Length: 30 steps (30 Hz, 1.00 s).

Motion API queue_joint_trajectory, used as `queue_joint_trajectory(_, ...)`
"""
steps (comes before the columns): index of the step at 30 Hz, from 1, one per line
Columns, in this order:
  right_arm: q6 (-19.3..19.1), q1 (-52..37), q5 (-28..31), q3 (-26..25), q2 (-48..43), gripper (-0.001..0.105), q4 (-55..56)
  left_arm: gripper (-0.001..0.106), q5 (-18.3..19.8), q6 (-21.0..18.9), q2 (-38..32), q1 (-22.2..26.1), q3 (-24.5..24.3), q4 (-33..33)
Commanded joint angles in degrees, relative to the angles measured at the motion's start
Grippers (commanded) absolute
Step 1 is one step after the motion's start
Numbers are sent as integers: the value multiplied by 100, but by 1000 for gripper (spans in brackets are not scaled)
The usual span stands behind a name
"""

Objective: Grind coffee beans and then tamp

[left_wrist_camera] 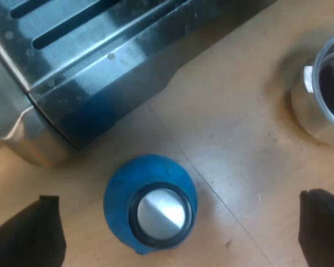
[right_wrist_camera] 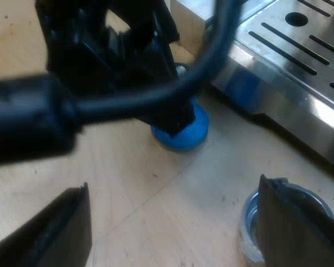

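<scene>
Left wrist cam: close above the blue tamper (left_wrist_camera: 150, 204), facing almost straight down. Right wrist cam: farther from the tamper (right_wrist_camera: 183, 133), low and oblique, facing it. Shared: tamper, espresso machine (right_wrist_camera: 289, 61) tray edge just beside it, metal holder (left_wrist_camera: 317, 111) near it.

1. My left gripper (left_wrist_camera: 181, 222) faces straight down, its two black fingers (left_wrist_camera: 33, 233) spread wide with a broad gap between them.
2. My right gripper (right_wrist_camera: 175, 222) tilts down and forward, its fingers (right_wrist_camera: 292, 222) likewise held far apart, gripping nothing.
3. My left arm (right_wrist_camera: 111, 61) hangs near, just ahead of my right gripper, its black wrist pointing downward.
</scene>
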Motion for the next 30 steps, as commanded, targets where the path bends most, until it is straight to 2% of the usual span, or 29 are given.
queue_joint_trajectory(1,-80,6,63,-6,-17,64,-86,87,-62,-12,137,-24,-62,-140)
queue_joint_trajectory(13,-80,6,63,-6,-17,64,-86,86,-62,0,564,-24,-62,-319)
queue_joint_trajectory(18,-80,6,63,-6,-17,64,-86,61,-52,0,579,-24,-62,-308)
queue_joint_trajectory(20,-80,6,63,-6,-17,64,-86,55,-52,0,579,-24,-62,-308)
queue_joint_trajectory(25,-80,6,67,-6,-17,64,-86,51,-52,0,579,-24,-62,-298)
queue_joint_trajectory(30,-80,6,77,-6,-17,64,-86,33,-52,0,579,-24,-62,-231)
